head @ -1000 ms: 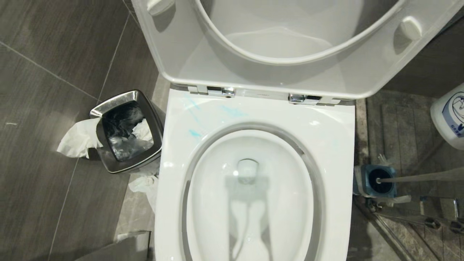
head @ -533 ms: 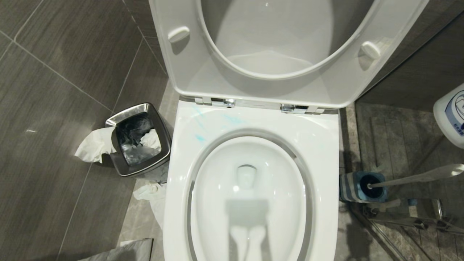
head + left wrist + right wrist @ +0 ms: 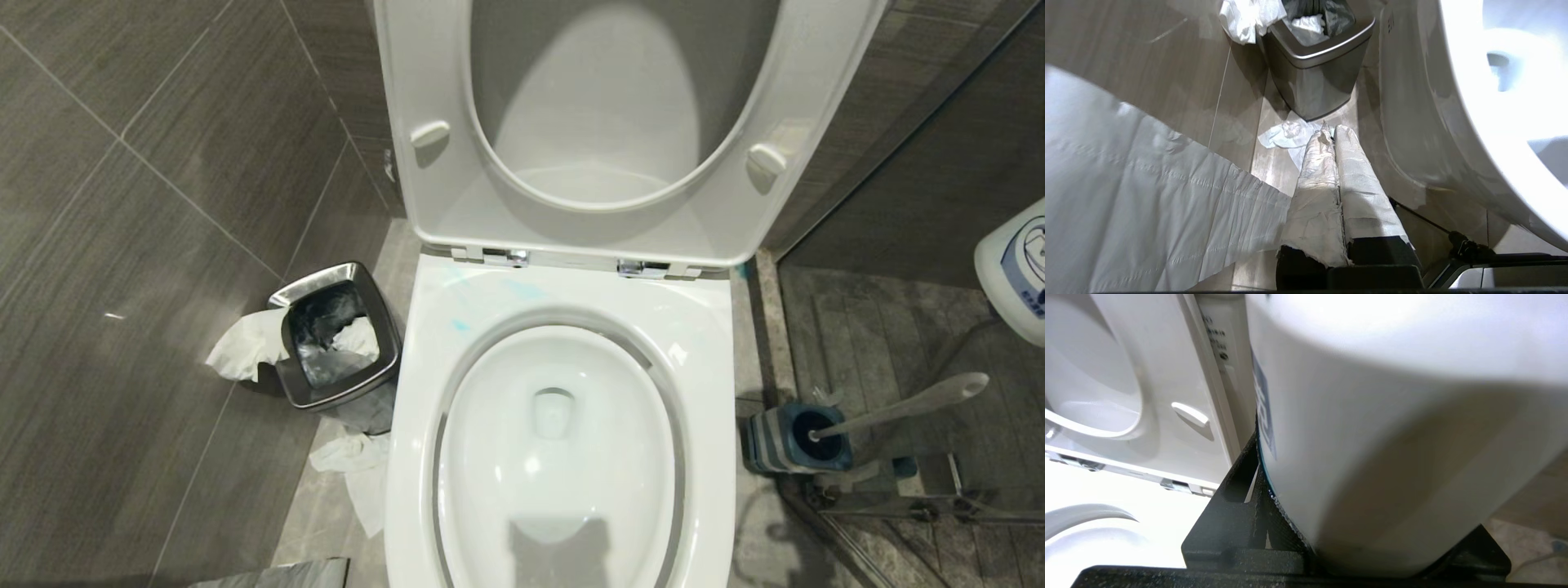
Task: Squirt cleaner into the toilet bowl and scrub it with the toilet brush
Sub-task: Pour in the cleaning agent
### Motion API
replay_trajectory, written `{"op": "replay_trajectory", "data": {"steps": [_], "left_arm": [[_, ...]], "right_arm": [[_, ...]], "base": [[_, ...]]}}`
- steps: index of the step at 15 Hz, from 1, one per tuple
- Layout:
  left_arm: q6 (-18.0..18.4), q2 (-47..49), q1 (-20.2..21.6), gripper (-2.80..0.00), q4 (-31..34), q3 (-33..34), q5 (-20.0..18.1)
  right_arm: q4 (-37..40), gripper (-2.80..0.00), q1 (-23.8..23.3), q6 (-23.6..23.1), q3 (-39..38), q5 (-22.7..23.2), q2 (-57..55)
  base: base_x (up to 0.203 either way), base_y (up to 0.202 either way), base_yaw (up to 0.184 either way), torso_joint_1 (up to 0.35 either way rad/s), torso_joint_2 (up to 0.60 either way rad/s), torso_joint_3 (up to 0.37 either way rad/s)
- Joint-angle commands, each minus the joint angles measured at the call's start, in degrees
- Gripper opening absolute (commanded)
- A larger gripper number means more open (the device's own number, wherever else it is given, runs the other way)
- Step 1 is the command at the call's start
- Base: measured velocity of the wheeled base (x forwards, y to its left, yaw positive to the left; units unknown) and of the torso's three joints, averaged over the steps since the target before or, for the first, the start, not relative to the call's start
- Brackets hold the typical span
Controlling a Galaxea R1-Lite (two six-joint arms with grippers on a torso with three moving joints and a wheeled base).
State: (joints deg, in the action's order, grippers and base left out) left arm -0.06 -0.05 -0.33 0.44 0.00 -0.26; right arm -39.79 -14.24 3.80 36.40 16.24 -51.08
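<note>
- Toilet bowl (image 3: 563,457): seat and lid (image 3: 596,122) are raised against the back, leaving the basin fully exposed to squirting and scrubbing.
- Cleaner (image 3: 457,325): faint turquoise smears lie on the rim at about 10 o'clock from the basin, near the hinges. None shows inside the basin, so the squirting step is judged unfinished or barely begun.
- Cleaner bottle (image 3: 1404,428): a white bottle with a blue label, grasped by the right pincer (image 3: 1290,522), whose jaws clamp its sides. In the head view it sits at 3 o'clock from the toilet, off to the side and not over the basin. It is judged to be held there ready for a pour.
- Toilet brush (image 3: 898,406): its head stands in the blue-and-grey striped holder (image 3: 788,441) on the floor at 4 o'clock from the basin, handle leaning away from the toilet. Untouched, so scrubbing has not started.
- Left pincer (image 3: 1333,134): clenched, empty, with paper-wrapped fingers (image 3: 1318,171), hanging low beside the toilet's left flank. Judged parked.
- Steel waste bin (image 3: 339,335): at 9 o'clock from the bowl, with tissue (image 3: 245,351) spilling over its edge and onto the floor.
</note>
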Motion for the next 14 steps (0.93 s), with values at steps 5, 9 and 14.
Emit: {"op": "replay_trajectory", "data": {"steps": [5,9,14], "left_arm": [[-0.02,0.05,-0.02,-2.80,0.00,0.09,0.00],[-0.02,0.05,-0.02,-2.80,0.00,0.09,0.00],[-0.02,0.05,-0.02,-2.80,0.00,0.09,0.00]], "right_arm": [[1.73,-2.80,0.00,0.06,-0.19,1.16,0.45],[1.82,-2.80,0.00,0.06,-0.35,1.16,0.54],[6.52,-2.80,0.00,0.06,0.11,1.11,1.06]], "base": [[0.000,0.000,0.000,0.003,0.00,0.200],[0.000,0.000,0.000,0.004,0.00,0.200],[0.000,0.000,0.000,0.004,0.00,0.187]]}}
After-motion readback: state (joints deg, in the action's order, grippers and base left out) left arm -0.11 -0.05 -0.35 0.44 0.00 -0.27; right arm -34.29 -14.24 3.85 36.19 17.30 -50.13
